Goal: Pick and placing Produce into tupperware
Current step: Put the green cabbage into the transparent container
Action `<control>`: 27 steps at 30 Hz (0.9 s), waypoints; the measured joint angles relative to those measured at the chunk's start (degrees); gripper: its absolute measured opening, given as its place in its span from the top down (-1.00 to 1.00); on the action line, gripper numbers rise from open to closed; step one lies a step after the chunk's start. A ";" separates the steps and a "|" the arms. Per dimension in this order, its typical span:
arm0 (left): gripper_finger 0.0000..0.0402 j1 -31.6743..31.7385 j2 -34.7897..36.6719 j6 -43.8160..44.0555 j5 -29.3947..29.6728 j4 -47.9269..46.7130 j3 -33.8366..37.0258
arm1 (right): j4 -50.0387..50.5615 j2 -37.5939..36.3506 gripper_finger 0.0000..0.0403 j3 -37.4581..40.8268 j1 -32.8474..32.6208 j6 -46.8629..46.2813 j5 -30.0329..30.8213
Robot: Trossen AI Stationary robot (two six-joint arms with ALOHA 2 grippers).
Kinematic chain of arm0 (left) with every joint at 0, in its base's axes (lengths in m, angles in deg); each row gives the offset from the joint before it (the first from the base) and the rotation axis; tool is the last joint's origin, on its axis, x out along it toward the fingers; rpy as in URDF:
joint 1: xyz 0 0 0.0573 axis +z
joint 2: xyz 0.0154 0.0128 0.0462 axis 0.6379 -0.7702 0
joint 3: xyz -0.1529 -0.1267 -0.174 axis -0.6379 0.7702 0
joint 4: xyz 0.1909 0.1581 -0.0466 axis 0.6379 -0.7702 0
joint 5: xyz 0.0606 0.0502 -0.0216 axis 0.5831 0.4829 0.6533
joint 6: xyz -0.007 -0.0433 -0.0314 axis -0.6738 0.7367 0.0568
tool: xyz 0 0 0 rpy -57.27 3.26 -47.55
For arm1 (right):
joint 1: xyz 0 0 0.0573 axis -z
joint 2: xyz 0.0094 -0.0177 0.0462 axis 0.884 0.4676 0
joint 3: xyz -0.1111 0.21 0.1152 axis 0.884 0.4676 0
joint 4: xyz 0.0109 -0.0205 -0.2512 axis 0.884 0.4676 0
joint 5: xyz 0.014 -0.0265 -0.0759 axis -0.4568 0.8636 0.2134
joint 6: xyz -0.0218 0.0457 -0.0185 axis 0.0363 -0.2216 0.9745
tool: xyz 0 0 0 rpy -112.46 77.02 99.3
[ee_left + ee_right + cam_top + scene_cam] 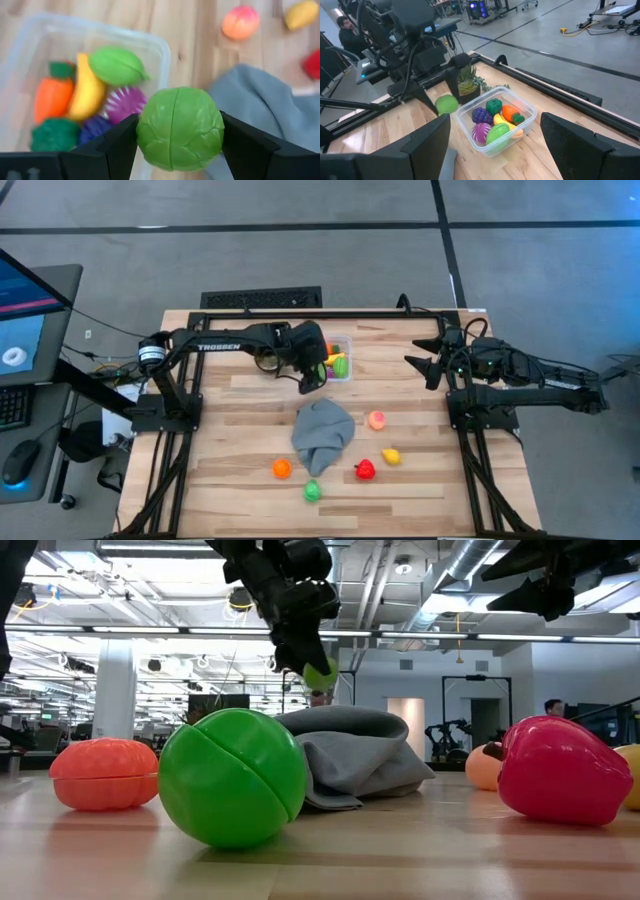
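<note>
A round green leafy toy vegetable (180, 129) hangs in my left gripper (312, 375), which is shut on it just beside the tupperware (161, 50). It also shows as the green vegetable (446, 104) in the right wrist view. The clear square tupperware (348, 342) holds several produce pieces, among them a carrot, a banana and purple grapes. More produce rests on the table: a peach piece (377, 420), a yellow one (391, 455), a red one (365, 470), an orange one (282, 469) and a green one (313, 491). My right gripper (430, 365) waits open at the right. My left gripper pinches the green vegetable by two opposite sides (142, 131) between its two fingers. The fingers (117, 145) come slanting down from the table's left side. The vegetable (320, 674) is lifted clear of the table, beside the tupperware's near edge.
A crumpled grey cloth (323, 435) lies mid-table, near the tupperware. A spiky green potted plant (467, 82) stands by the tupperware's far left side. Bare wood lies between the cloth and the right arm.
</note>
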 joint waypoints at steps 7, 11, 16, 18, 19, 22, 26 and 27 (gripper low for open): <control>-0.19 0.76 0.00 -1.76 7.81 3.53 0.00 | 0.00 0.00 -0.65 0.00 0.00 0.00 0.00; -0.19 2.04 0.00 -1.53 8.51 5.88 0.02 | 0.00 0.00 -0.65 0.00 -0.02 0.00 0.00; -0.19 3.57 -0.53 0.26 8.87 8.69 0.04 | 0.00 0.02 -0.65 0.00 -0.02 -0.02 0.00; -0.19 3.81 -1.40 0.32 9.40 11.03 0.00 | 0.00 0.02 -0.65 0.00 -0.02 -0.02 0.00; -0.19 3.94 -1.66 0.30 9.56 11.13 0.03 | 0.00 0.02 -0.65 0.00 -0.02 -0.04 0.00; -0.19 4.05 -2.90 -0.11 10.58 13.52 -0.05 | 0.23 0.01 -0.65 0.00 -0.02 -0.45 0.02; -0.19 4.05 -5.04 -0.08 10.78 14.23 0.03 | 0.46 0.02 -0.65 0.00 -0.23 -0.48 0.04; -0.19 4.05 -5.72 -0.06 10.89 13.81 0.04 | 0.48 0.02 -0.65 0.00 -0.29 -0.48 0.01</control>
